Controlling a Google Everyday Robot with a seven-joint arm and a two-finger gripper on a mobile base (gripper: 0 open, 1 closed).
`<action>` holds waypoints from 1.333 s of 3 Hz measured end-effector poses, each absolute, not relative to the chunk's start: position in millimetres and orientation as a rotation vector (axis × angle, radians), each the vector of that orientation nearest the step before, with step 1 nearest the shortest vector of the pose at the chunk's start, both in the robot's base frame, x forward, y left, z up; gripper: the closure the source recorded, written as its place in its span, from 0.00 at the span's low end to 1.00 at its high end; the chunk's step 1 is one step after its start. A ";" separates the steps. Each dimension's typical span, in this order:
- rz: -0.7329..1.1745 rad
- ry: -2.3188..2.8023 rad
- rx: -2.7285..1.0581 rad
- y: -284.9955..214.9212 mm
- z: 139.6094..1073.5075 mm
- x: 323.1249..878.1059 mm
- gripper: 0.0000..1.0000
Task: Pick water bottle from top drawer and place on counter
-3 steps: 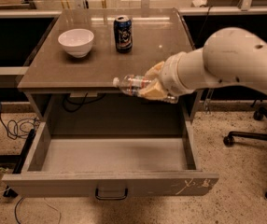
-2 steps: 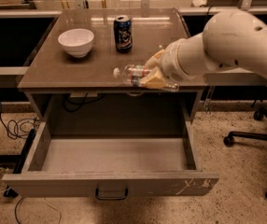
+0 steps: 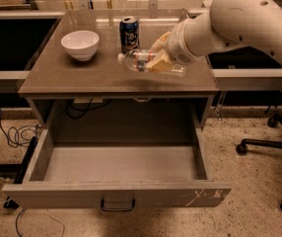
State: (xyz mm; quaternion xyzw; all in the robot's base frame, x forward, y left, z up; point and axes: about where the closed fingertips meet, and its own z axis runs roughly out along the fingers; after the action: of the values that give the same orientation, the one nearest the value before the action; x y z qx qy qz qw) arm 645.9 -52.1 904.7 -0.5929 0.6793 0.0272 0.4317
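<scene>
Just above glossy counter (image 3: 72,75), tool (image 3: 157,60) with water bottle (image 3: 134,61); speckled floor (image 3: 252,201)

One cam only, set high in front of the cabinet, looking down & fwd at a fairly steep angle: the open drawer (image 3: 82,195) front runs along the bottom of frame, the counter (image 3: 57,75) fills the upper middle, w/ floor on both sides. It's fairly near, cabinet spanning most of the width; the arm (image 3: 239,19) comes in from top right, cut by the edge, and the gripper (image 3: 155,60), clasping the bottle (image 3: 137,60), sits just right of centre, upper third, over the counter.
</scene>
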 end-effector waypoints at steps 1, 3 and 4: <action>0.088 1.669 -1.443 -52.4 895.6 673.9 1.00; 0.147 1.690 -1.385 -57.6 852.2 702.7 1.00; 0.148 1.690 -1.385 -57.5 851.5 702.8 0.81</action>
State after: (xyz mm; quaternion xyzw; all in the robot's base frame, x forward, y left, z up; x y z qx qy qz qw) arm 702.8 -57.5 851.5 -0.5622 0.6860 0.0599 0.4579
